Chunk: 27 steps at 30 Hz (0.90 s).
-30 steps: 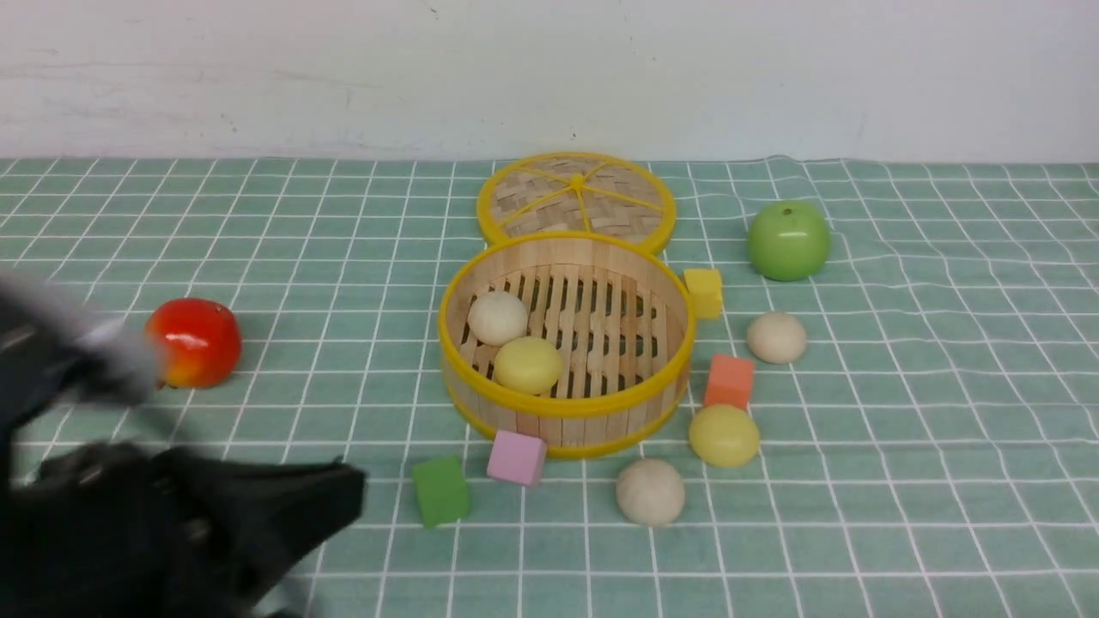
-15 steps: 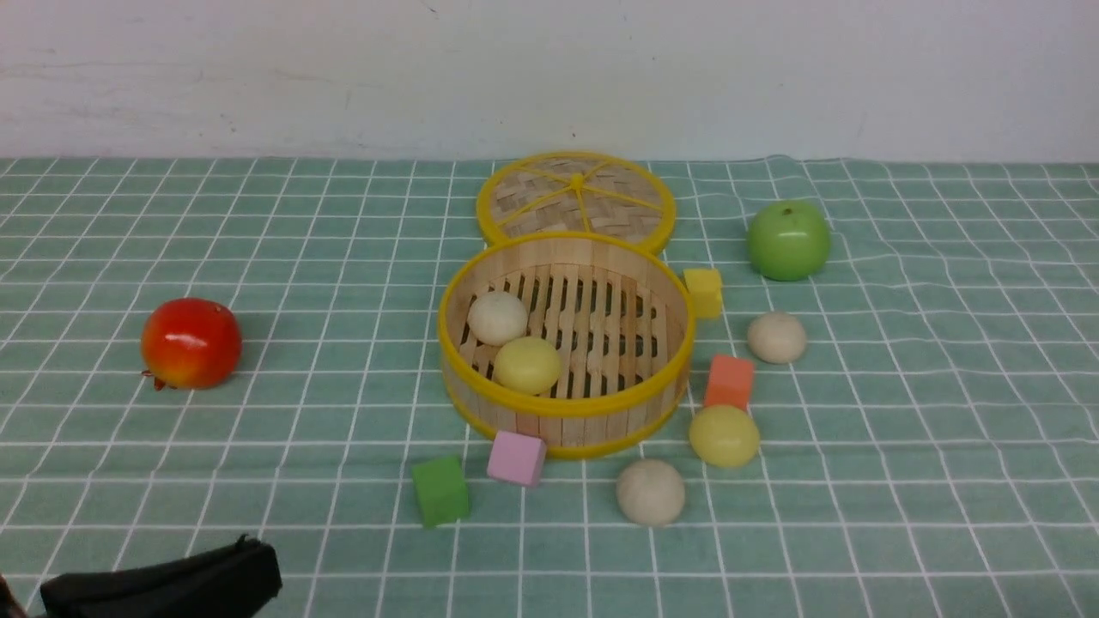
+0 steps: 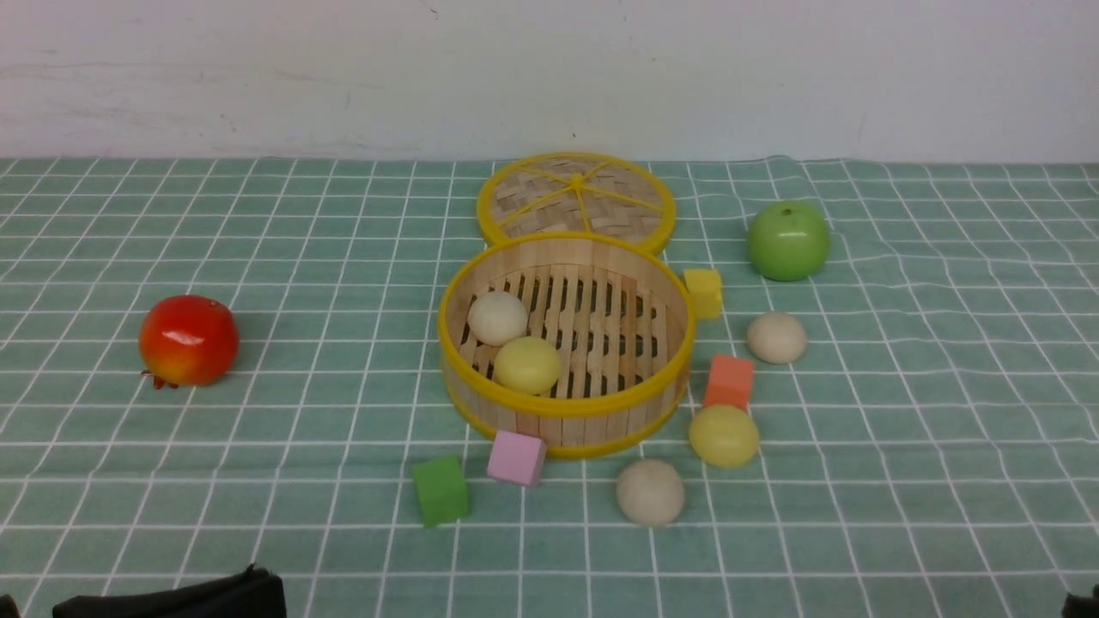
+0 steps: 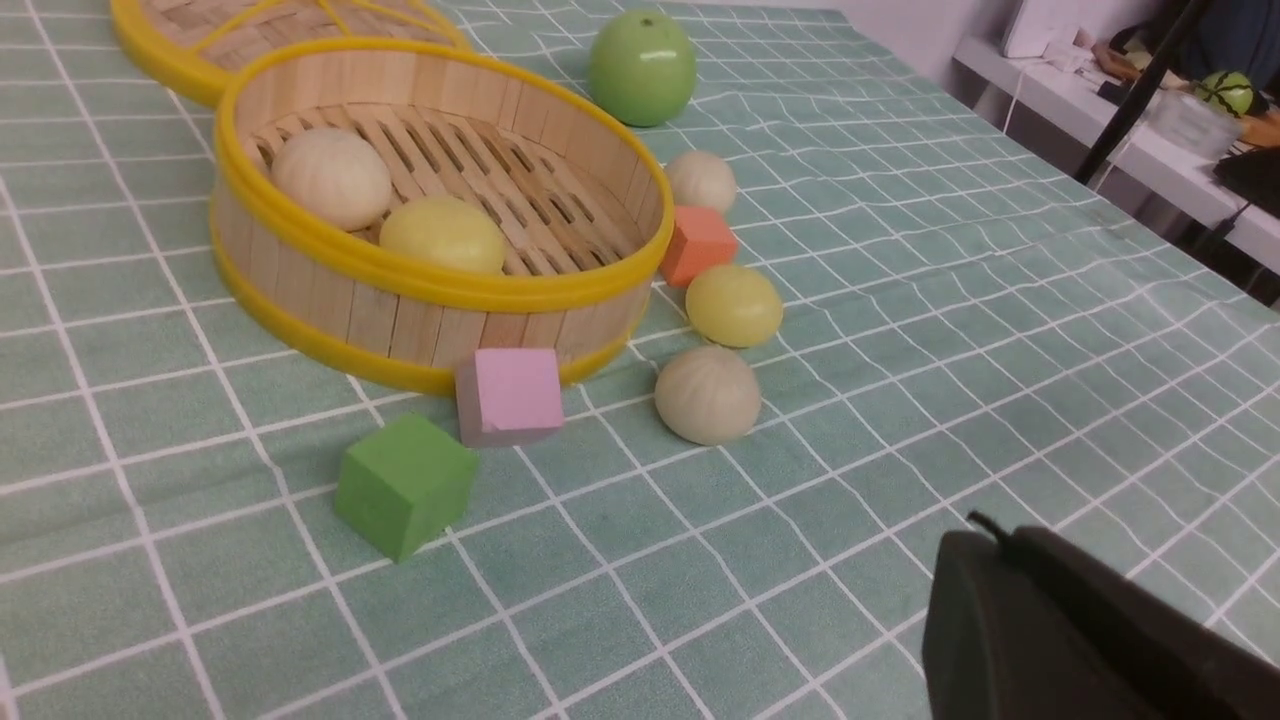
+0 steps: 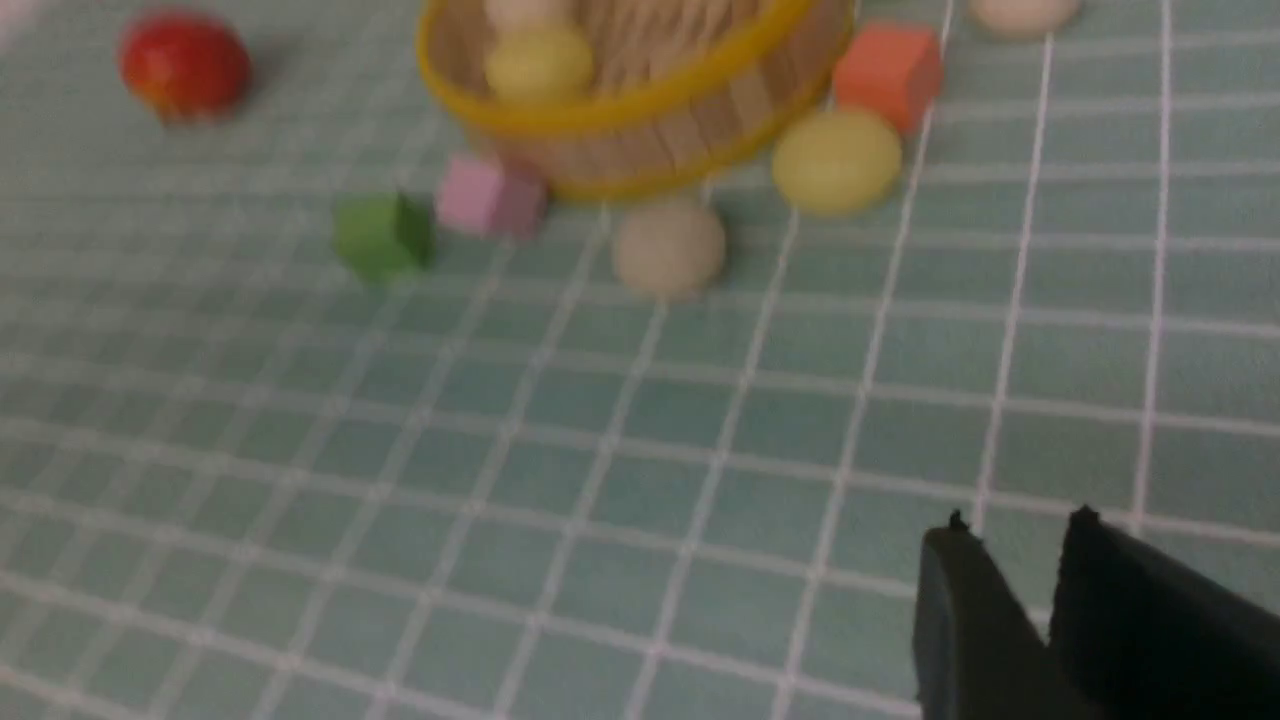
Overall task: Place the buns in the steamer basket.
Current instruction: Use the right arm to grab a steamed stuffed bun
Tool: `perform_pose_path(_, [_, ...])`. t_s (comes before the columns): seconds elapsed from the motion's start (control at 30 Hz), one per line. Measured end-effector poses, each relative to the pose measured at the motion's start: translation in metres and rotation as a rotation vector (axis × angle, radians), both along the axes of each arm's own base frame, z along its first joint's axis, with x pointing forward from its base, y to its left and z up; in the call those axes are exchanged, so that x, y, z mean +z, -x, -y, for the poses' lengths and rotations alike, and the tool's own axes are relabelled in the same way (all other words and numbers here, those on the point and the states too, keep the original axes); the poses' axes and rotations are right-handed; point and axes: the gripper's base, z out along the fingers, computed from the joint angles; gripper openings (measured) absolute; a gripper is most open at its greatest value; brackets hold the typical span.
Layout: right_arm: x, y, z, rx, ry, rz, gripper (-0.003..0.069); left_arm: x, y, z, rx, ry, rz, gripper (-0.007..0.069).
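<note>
The steamer basket (image 3: 567, 408) stands mid-table. It holds an off-white bun (image 3: 497, 318) and a pale yellow bun (image 3: 527, 365). Three buns lie on the cloth to its right and front: an off-white one (image 3: 776, 337), a pale yellow one (image 3: 724, 435) and an off-white one (image 3: 650, 492). My left gripper (image 3: 262, 592) is well above the table at the front left edge, far from the buns. In the left wrist view it (image 4: 1000, 535) is shut and empty. My right gripper (image 5: 1020, 520) is slightly open and empty over bare cloth. Only its tip (image 3: 1083, 605) shows in the front view.
The woven lid (image 3: 575, 196) lies flat behind the basket. A green apple (image 3: 787, 240) is at the back right, a red pomegranate (image 3: 189, 341) at the left. Yellow (image 3: 703, 292), orange (image 3: 729, 381), pink (image 3: 516, 457) and green (image 3: 440, 490) cubes sit round the basket.
My left arm has pulled back from beside the red pomegranate to the front left edge, mostly out of the front view. A tip of my right gripper has appeared at the bottom right corner.
</note>
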Motion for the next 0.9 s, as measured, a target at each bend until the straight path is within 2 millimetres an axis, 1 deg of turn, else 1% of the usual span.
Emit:
perform_pose_path(0.1, [0.005,-0.042,-0.007,0.047,0.137,-0.187,0.0064,0.0,0.0,0.0,-0.001,-0.001,-0.002,-0.0014])
perform_pose_path(0.13, [0.005,-0.049,-0.008,0.049,0.147,-0.207,0.0056,0.0,0.0,0.0,-0.001,-0.001,-0.002,-0.0014])
perform_pose_path(0.2, [-0.001,-0.087,-0.02,0.086,0.191,-0.323,0.0018,0.0,0.0,0.0,-0.001,-0.001,-0.002,-0.0013])
perform_pose_path(0.23, [-0.006,-0.101,-0.027,0.112,0.206,-0.36,0.0007,0.0,0.0,0.0,-0.001,-0.001,-0.002,-0.0013])
perform_pose_path(0.27, [-0.011,-0.111,-0.034,0.134,0.218,-0.392,0.0003,0.0,0.0,0.0,-0.001,-0.001,-0.002,-0.0013])
perform_pose_path(0.37, [-0.025,-0.145,-0.068,0.237,0.272,-0.451,0.0,0.0,0.0,0.0,-0.001,-0.001,-0.002,-0.0013])
perform_pose_path(0.43, [-0.029,-0.163,-0.091,0.292,0.302,-0.453,0.0,0.0,0.0,0.0,-0.001,-0.002,-0.002,-0.0013])
perform_pose_path(0.5, [-0.036,-0.18,-0.115,0.339,0.329,-0.456,0.0003,0.0,0.0,0.0,-0.001,-0.002,-0.002,-0.0011])
perform_pose_path(0.53, [-0.035,-0.183,-0.118,0.34,0.329,-0.449,0.0004,0.0,0.0,0.0,-0.001,-0.002,-0.002,-0.0011])
perform_pose_path(0.57, [-0.037,-0.191,-0.129,0.353,0.335,-0.442,0.0008,0.0,0.0,0.0,-0.001,-0.002,-0.002,-0.001])
perform_pose_path(0.63, [-0.041,-0.205,-0.143,0.357,0.336,-0.439,0.002,0.0,0.0,0.0,-0.001,-0.002,-0.002,-0.001])
perform_pose_path(0.7, [-0.048,-0.219,-0.154,0.354,0.333,-0.446,0.0046,0.0,0.0,0.0,-0.001,-0.002,-0.002,-0.0007])
perform_pose_path(0.73, [-0.049,-0.219,-0.155,0.352,0.334,-0.452,0.0046,0.0,0.0,0.0,-0.001,-0.002,-0.002,-0.0007])
perform_pose_path(0.77, [-0.052,-0.224,-0.158,0.349,0.333,-0.452,0.0062,0.0,0.0,0.0,-0.001,-0.002,-0.002,-0.0006])
perform_pose_path(0.83, [-0.065,-0.236,-0.167,0.346,0.341,-0.466,0.0116,0.0,0.0,0.0,-0.001,-0.002,-0.002,-0.0004])
perform_pose_path(0.9, [-0.071,-0.242,-0.17,0.342,0.34,-0.457,0.0167,0.0,0.0,0.0,-0.001,-0.002,-0.002,-0.0002])
